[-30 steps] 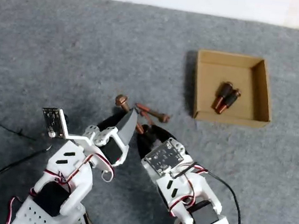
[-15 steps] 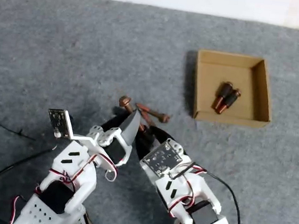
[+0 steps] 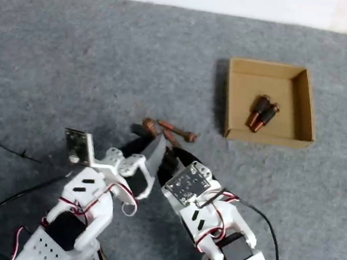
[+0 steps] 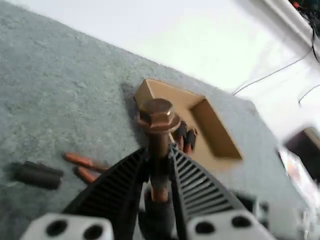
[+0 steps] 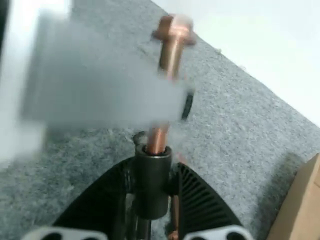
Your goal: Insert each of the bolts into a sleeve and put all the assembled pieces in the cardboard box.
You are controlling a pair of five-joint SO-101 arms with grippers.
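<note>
My left gripper (image 4: 159,152) is shut on a copper bolt (image 4: 158,122), head up. Its tip meets the black sleeve (image 5: 150,186), which my right gripper (image 5: 150,167) is shut on; the bolt's shaft (image 5: 159,137) enters the sleeve's top. In the high view both grippers (image 3: 156,148) (image 3: 172,158) meet near the table's middle front. Two loose bolts (image 3: 176,131) lie just beyond them, and a spare black sleeve (image 3: 137,129) lies beside them. The cardboard box (image 3: 234,99) at the back right holds two assembled pieces (image 3: 261,113).
Grey felt covers the table (image 3: 75,64). A thin black wire (image 3: 10,149) lies on it at the left, and the arms' cables trail off the front edge. The box's corner (image 5: 302,210) stands close to my right gripper.
My left arm has shifted to the right and towards the right gripper, carrying the bolt down to the held sleeve. The spare sleeve on the felt has come into sight. The right arm barely moved.
</note>
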